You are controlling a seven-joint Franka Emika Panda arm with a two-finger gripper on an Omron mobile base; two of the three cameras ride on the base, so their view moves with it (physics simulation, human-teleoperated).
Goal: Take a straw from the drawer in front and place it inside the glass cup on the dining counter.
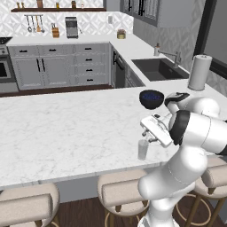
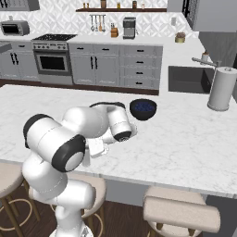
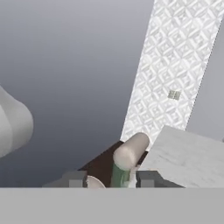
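Where the white arm bends down over the near edge of the dining counter [image 1: 66, 133], its claw [image 1: 147, 135] hangs just above the glass cup [image 1: 142, 149], which stands upright on the marble surface close to that edge. The clear tumbler sits well in front of the dark blue bowl [image 1: 151, 98], and the bowl lies farther back on the same slab. A tall white paper-towel roll [image 1: 199, 72] stands upright beyond the bowl, near the dark sink [image 1: 159, 68].

From the hand view, a green straw [image 3: 119, 174] rises between the two dark fingertips [image 3: 146, 179]. The claw [image 3: 111, 180] is spread: the tips stand wider than the straw, with a plain gap on the straw's left side, while the right tip is just beside it. Whether that tip touches the straw I cannot tell. How far the straw reaches into the cup cannot be made out either.

Behind the straw a beige padded stool [image 3: 131, 151] shows against dark floor, beside a corner of the marble slab [image 3: 183, 162].

From the right base view, the arm's elbow and forearm cover only part of the cup, with the bowl [image 2: 142, 109] just beyond the wrist and the roll [image 2: 221, 88] off to the far right of the surface [image 2: 185, 134]. Beige stools [image 1: 119, 190] line the near edge.
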